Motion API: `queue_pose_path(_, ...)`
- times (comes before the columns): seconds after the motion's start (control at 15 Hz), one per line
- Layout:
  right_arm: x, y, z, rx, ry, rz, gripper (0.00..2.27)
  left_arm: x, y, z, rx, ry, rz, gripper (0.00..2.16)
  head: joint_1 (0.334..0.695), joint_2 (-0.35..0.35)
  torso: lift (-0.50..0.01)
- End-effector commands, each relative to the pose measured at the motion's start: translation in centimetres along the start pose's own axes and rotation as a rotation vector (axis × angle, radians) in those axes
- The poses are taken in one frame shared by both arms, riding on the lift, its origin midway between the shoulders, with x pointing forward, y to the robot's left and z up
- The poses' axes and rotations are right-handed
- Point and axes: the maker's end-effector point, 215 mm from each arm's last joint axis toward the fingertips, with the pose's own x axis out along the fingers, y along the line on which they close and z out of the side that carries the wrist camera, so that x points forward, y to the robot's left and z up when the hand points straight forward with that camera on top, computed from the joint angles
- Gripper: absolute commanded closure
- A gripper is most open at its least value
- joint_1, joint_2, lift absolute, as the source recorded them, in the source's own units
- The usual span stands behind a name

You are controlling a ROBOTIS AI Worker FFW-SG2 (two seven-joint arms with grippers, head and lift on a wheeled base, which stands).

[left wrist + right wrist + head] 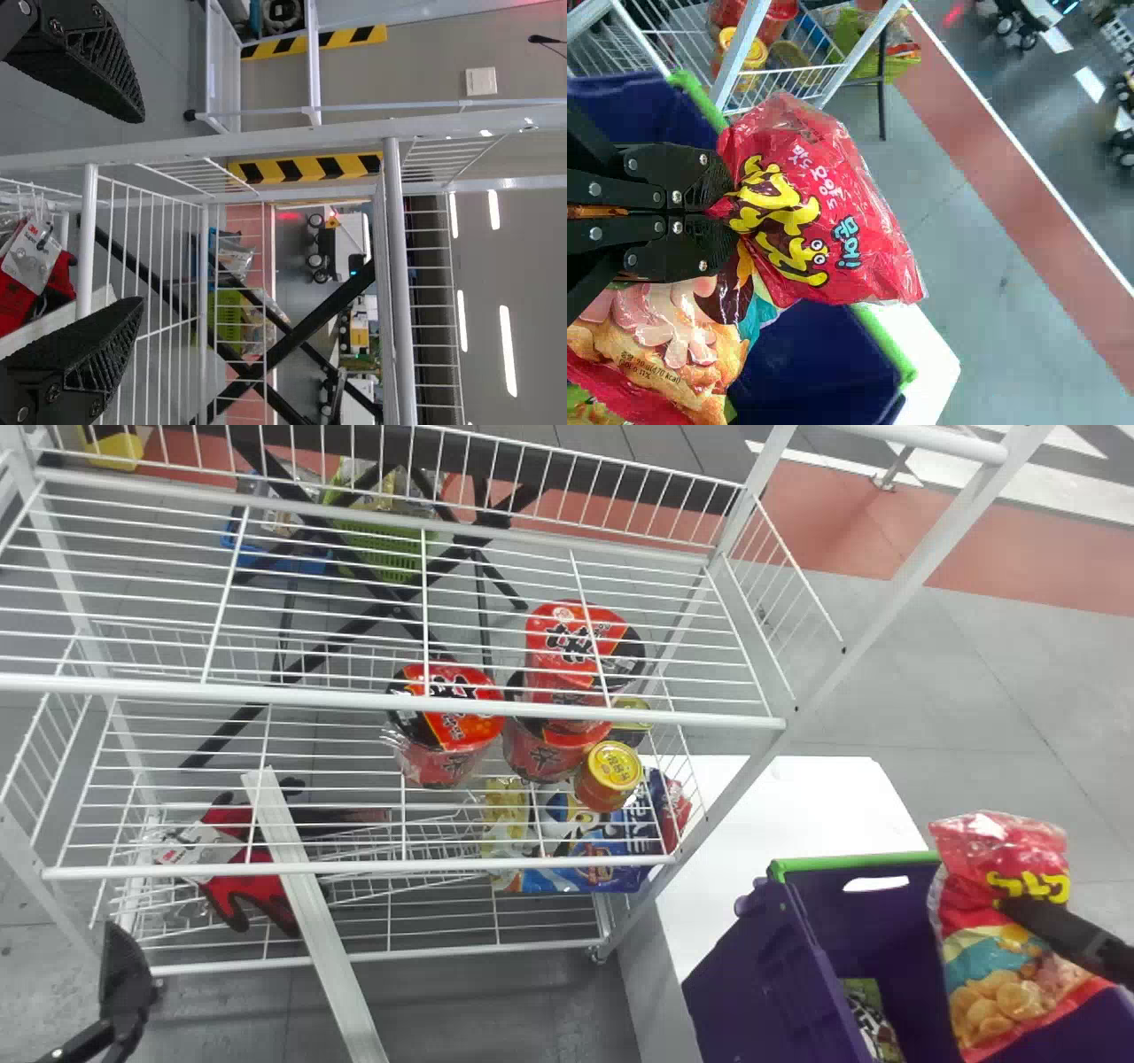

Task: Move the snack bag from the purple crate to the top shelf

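1. Grey floor (992, 655), crossed by a reddish band (1028, 531), is seen behind the wire rack (532, 713).
2. The snack bag (992, 974), red at its upper part, is held over the purple crate (744, 992); whether its lower end is still inside cannot be told.
3. Near its top, the bag is pinched between the fingers of the right gripper (1010, 908).
4. Inside the crate, a green pack (870, 1019) is seen.
5. The crate is set beside a white table (797, 797), near the rack.
6. Beneath the wires of the rack's upper shelf, red noodle cups (449, 717) and a yellow-lidded jar (613, 771) are seen.
7. Lower down, blue packs (580, 859) and red gloves (252, 868) are seen.
8. At the rack's left front, the left gripper (124, 979) is held with its fingers spread wide.
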Motion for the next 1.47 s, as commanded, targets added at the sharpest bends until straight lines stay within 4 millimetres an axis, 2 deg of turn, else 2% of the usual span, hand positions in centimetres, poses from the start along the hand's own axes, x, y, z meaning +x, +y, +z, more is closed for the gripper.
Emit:
queue_pose_path(0.0,-0.3,0.4,-0.1,0.006,-0.011,0.010,2.26,0.0,0.0,0.1,0.000,-0.001,0.001,0.08,0.695,-0.350,-0.425)
queue_pose_path(0.73,-0.1,0.6,-0.2,-0.002,-0.004,0.009,2.26,-0.2,-0.1,0.2,0.003,-0.003,-0.005,0.08,0.695,-0.350,-0.382)
queue_pose_path(1.4,0.9,1.7,0.3,-0.012,-0.006,0.026,2.26,0.1,0.0,0.4,0.003,-0.006,-0.003,0.08,0.695,-0.350,-0.342)
